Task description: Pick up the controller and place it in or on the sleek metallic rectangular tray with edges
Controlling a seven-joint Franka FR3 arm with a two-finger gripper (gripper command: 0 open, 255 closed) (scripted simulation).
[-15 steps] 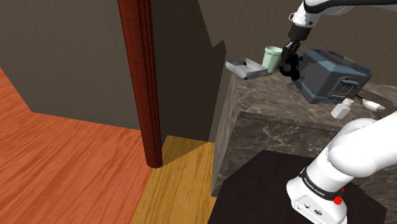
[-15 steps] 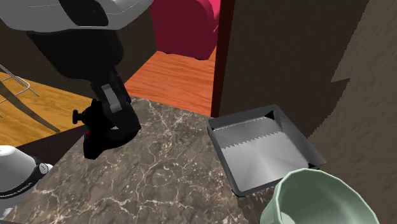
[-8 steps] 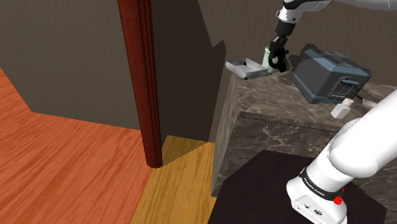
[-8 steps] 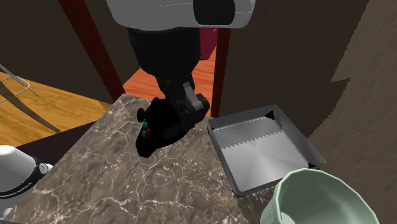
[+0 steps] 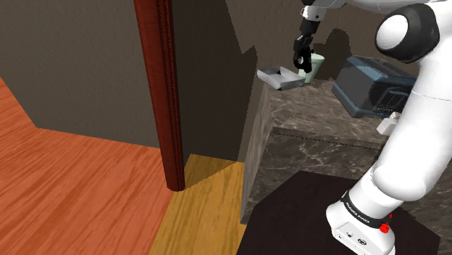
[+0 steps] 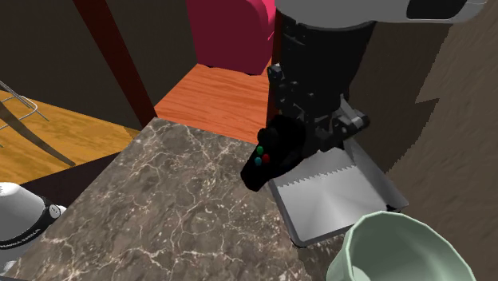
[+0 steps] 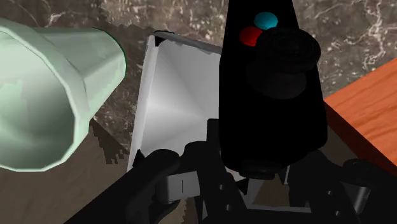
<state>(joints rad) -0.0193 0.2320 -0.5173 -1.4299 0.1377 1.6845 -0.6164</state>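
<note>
Controller (image 6: 273, 156) in gripper (image 6: 303, 134), seemingly over tray (image 6: 331, 199)

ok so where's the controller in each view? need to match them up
Shoulder view: upper right, the controller in the gripper, just above the tray.
Second exterior view: centre, at the tray's left edge.
Wrist view: clasped between the fingers, over the tray's side away from the pale green cup.
Shared landmark: the grey tray.

The arm (image 5: 409, 123) is glossy white, built of fat rounded links. A black band (image 5: 366, 208) with small white lettering rings its base, a red dot (image 5: 384, 228) beside it. The gripper (image 5: 299, 59) is all black.
</note>
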